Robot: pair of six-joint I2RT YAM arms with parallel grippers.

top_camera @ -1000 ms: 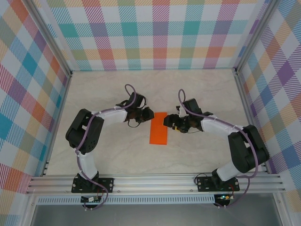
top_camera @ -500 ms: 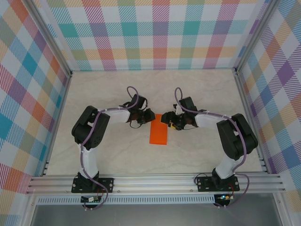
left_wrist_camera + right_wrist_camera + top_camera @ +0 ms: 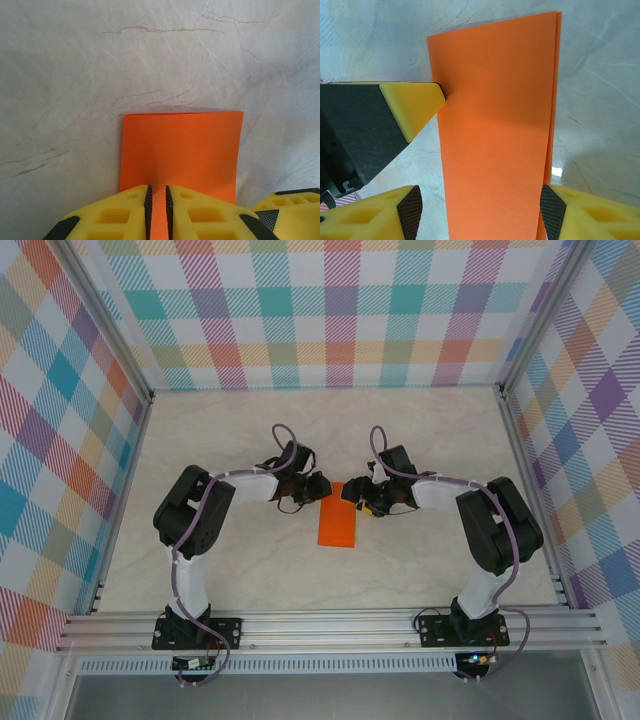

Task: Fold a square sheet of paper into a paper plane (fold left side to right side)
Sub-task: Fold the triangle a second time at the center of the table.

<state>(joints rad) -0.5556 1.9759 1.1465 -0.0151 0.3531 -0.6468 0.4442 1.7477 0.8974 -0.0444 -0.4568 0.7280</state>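
From above, the sheet of paper [image 3: 338, 528], already doubled into a narrow orange rectangle, lies flat mid-worktop [image 3: 430, 440], with the left gripper [image 3: 321, 485] and right gripper [image 3: 351, 497] meeting at its far end; the left wrist view shows the left jaws drawn almost together, empty, tips on the paper's edge, probably pinning it; the right wrist view shows the right jaws wide apart astride the sheet, gripping nothing, seemingly placed to press the crease.
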